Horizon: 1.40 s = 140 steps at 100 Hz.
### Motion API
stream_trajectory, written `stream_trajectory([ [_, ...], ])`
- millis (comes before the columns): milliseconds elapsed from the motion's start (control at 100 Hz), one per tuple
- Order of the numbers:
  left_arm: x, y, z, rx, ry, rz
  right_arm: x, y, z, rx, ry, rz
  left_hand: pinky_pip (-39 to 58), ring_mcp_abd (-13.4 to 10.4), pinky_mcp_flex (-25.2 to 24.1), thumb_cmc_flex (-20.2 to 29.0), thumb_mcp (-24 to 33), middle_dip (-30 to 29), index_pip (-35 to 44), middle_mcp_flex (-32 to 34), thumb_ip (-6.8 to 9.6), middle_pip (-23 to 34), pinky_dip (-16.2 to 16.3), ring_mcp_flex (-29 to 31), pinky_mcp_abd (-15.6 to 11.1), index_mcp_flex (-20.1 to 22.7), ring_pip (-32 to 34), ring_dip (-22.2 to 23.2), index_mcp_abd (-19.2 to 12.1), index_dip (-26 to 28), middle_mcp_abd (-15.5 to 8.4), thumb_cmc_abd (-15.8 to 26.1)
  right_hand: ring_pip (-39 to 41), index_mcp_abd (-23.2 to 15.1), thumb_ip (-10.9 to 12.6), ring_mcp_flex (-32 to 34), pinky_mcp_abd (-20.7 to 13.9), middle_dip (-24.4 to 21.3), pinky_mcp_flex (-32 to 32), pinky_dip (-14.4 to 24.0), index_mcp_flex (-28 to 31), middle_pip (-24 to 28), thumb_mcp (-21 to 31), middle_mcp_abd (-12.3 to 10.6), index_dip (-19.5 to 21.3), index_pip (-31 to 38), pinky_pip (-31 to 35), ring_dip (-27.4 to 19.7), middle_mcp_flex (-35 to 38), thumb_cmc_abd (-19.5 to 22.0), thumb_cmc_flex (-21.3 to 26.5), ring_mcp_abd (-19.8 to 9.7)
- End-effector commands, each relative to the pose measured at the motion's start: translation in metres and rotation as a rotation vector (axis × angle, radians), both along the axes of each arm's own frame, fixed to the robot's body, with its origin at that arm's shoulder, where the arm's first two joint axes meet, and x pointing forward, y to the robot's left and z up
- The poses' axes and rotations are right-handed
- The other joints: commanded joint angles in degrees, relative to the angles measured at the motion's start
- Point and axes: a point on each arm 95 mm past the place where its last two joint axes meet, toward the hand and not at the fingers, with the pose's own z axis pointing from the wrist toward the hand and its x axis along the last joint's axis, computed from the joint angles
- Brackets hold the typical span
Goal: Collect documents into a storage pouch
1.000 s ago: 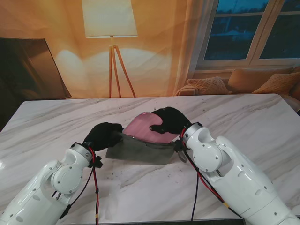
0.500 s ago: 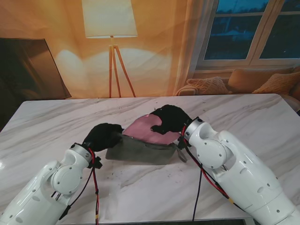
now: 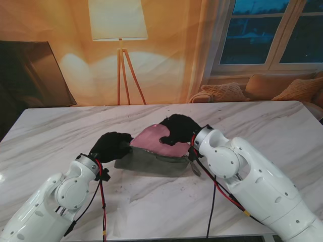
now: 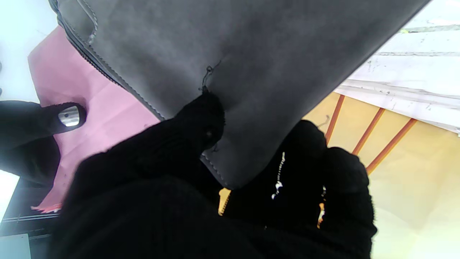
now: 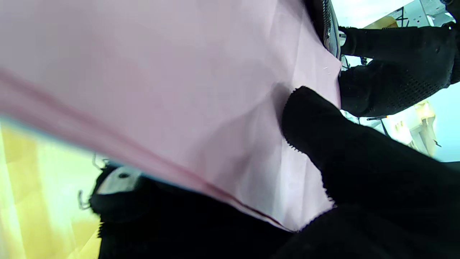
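Inside grey pouch (image 3: pixel 151 162), creased pink document (image 3: pixel 151 138)

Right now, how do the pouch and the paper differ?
The pouch is grey, thick and stitched; the paper is pink, thin and creased. The left hand grips the pouch; the right hand pinches the paper. Both are held above the table, paper partly inside the pouch.

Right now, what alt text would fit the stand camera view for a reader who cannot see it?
Two black-gloved robot hands work at a marble table: the left hand grips the left end of a grey pouch, while the right hand holds a pink document partly inside its opening. A floor lamp and a window stand behind.
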Motion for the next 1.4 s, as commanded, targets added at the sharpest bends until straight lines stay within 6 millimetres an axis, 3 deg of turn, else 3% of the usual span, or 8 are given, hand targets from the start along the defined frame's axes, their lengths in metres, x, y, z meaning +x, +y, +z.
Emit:
stream_trajectory([
  [0,-0.001,-0.002,0.002,0.003,-0.004,-0.009,0.001,0.003,-0.006,-0.014,0.031,0.000,-1.46,0.77,-1.87,-0.21,-0.23,0.28,-0.95,-3.16,0.43,-0.36,-1.37,-2.05,-4.99,-3.36,-0.69,-1.06,1.07,-0.08,-2.01,-0.96,3.76,-0.53,0.72,3.43,-3.33,1.31,1.95,1.43,3.06,2.63,2.79,4.37,0.39,2.73,8.88,1.04,2.72,1.81,0.43,-4.57],
  [210,-0.005,0.004,-0.002,0.054,0.018,-0.012,0.006,0.010,-0.012,-0.033,0.045,0.002,-2.07,1.00,0.38,1.50,2.20,-4.13,1.29,-5.89,0.27,-7.34,-4.48,-1.20,-4.12,-5.75,-5.70,-5.22,-0.17,3.30,-2.63,-3.49,11.92,0.75,0.10,5.77,-4.22,4.38,6.86,1.77,2.65,7.54,3.83,4.87,-0.13,2.72,13.08,2.60,5.56,2.11,-1.63,-8.21],
  [460,-0.007,0.012,-0.011,0.073,0.062,0.022,0.008,0.017,-0.012,-0.036,0.038,0.030,-0.75,2.20,1.57,-0.84,1.13,-6.05,2.00,-4.75,0.44,-4.61,-6.09,0.49,-3.26,-4.60,-5.00,-6.52,0.87,2.66,-1.39,-2.50,16.34,1.44,0.23,5.70,-5.39,6.50,9.59,1.59,1.89,10.03,4.74,3.40,-1.46,2.08,15.24,4.84,8.05,1.72,-4.64,-10.79],
  [650,-0.006,0.014,-0.016,0.053,0.092,0.050,0.002,0.017,-0.004,-0.023,0.018,0.051,1.15,4.24,4.73,-1.55,-0.59,-8.69,2.11,-2.04,0.79,-0.99,-5.53,3.87,-1.22,-2.60,-2.70,-7.54,2.68,1.35,0.60,-1.28,16.86,2.35,0.80,5.80,-6.79,6.76,11.13,0.26,3.16,11.21,2.80,1.48,-1.80,-0.60,16.23,6.29,9.07,3.18,-14.19,-12.35],
  [790,-0.007,0.013,-0.021,0.031,0.121,0.071,0.001,0.020,-0.002,-0.022,-0.002,0.062,2.81,5.88,10.31,4.15,-0.48,-13.47,0.82,4.16,-0.44,-4.09,-8.08,9.19,1.07,-2.40,-5.31,-12.56,3.42,0.53,1.66,-1.00,17.41,0.32,-0.10,5.79,-7.15,6.61,12.77,-0.61,0.51,11.61,0.89,0.47,-1.91,-0.79,17.03,7.17,9.86,3.17,-10.63,-13.34],
  [970,-0.008,0.006,-0.026,-0.026,0.149,0.087,0.001,0.021,0.001,-0.028,-0.023,0.069,4.17,5.73,12.90,11.08,-1.87,-15.10,2.99,8.21,-1.01,-7.13,-13.00,11.87,1.52,-0.47,-6.32,-16.57,1.76,0.38,0.57,0.85,18.56,-3.09,0.26,5.83,-7.05,6.44,15.07,-1.81,0.53,11.94,-0.68,0.91,-3.30,1.04,18.35,8.56,11.16,3.55,-7.70,-14.11],
  [1160,-0.007,-0.003,-0.027,-0.118,0.175,0.103,0.000,0.019,0.008,-0.033,-0.050,0.067,4.54,5.68,12.32,12.36,-2.55,-12.71,5.93,7.94,-0.06,-5.90,-14.11,11.30,1.50,0.55,-5.36,-16.35,0.06,3.33,0.13,4.12,19.61,-3.89,0.35,5.81,-7.44,6.99,17.76,-2.58,1.81,13.00,0.04,0.86,-3.97,1.64,19.43,10.43,12.97,2.29,-7.86,-15.20],
  [1390,-0.006,-0.011,-0.025,-0.219,0.209,0.126,-0.001,0.016,0.013,-0.034,-0.086,0.075,5.87,5.79,13.57,12.16,-1.47,-11.00,7.26,8.83,-0.14,-3.71,-13.70,12.88,2.08,0.43,-3.29,-15.65,0.81,5.91,1.14,3.16,19.70,-5.00,0.33,5.82,-7.24,7.21,18.67,-2.14,2.88,13.30,1.00,1.04,-4.63,1.84,19.44,11.89,13.71,0.58,-7.71,-15.16],
])
